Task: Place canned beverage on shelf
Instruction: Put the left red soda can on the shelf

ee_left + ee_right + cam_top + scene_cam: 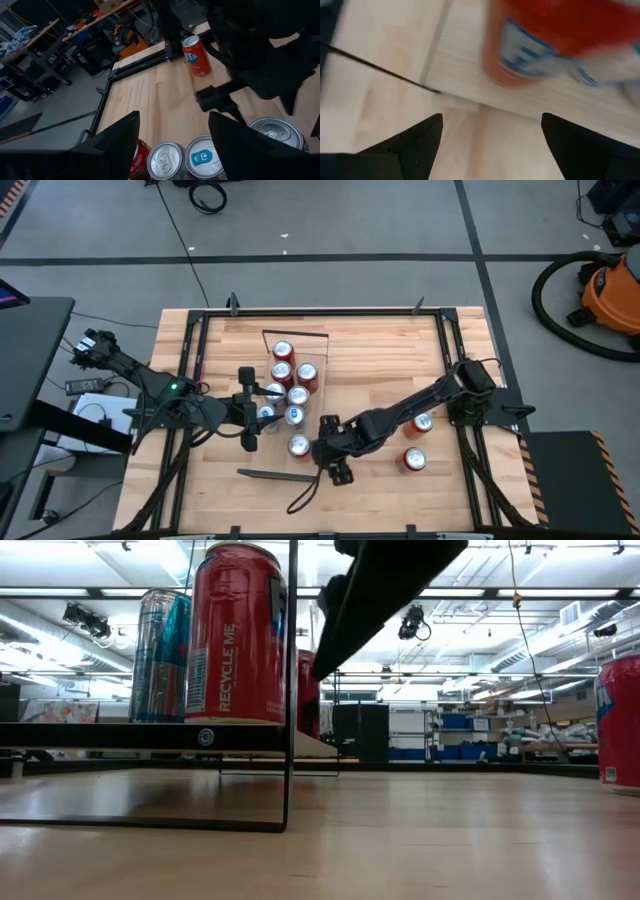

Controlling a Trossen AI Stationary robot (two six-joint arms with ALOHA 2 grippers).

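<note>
The right pincer (333, 463) stands wide open and empty, at the near end of the shelf (312, 342), with the nearest shelved can (298, 446) just beside it. In the right wrist view an orange can (555, 40) stands on the shelf board right ahead of the spread fingers, clear of them. The left pincer (247, 408) is also open and empty, hovering at the shelf's side, the row of cans just beyond its tips.

By my reading, a can has just been set down and let go. Next, the right pincer needs to reach back for a loose can on the table (370, 350).

Count: about eight cans on the shelf, though they crowd together. Two remain on the table: one (423, 421) beside the right arm, another (414, 460) further behind the pincer.
</note>
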